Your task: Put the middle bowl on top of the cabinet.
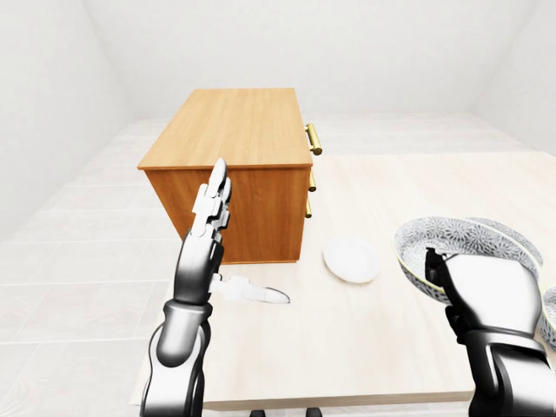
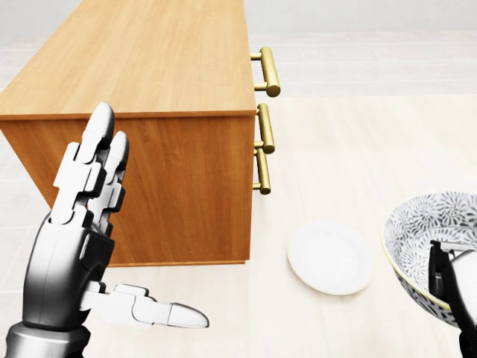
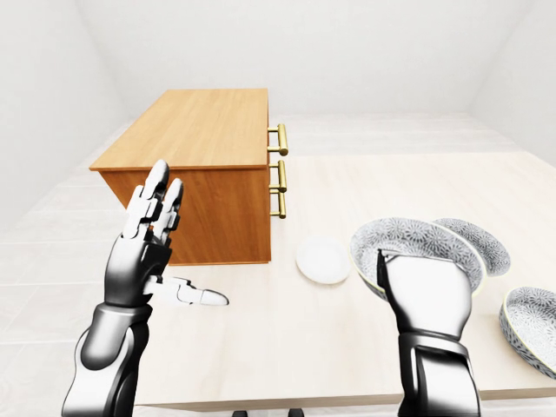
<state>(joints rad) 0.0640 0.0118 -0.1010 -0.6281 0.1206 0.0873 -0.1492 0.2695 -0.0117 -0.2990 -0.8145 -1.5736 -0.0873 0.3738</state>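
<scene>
Right hand grips the middle bowl by its near rim, one dark finger hooked inside. The bowl is tilted and raised clear of the worktop, right of the white plate in the right-eye view.

Left hand is spread wide and empty, fingers upright, thumb pointing right, in front of the cabinet side panel.

The cabinet stands on the worktop, brass handles on its right face.

Second bowl sits behind the held one; third bowl at the right edge.
</scene>
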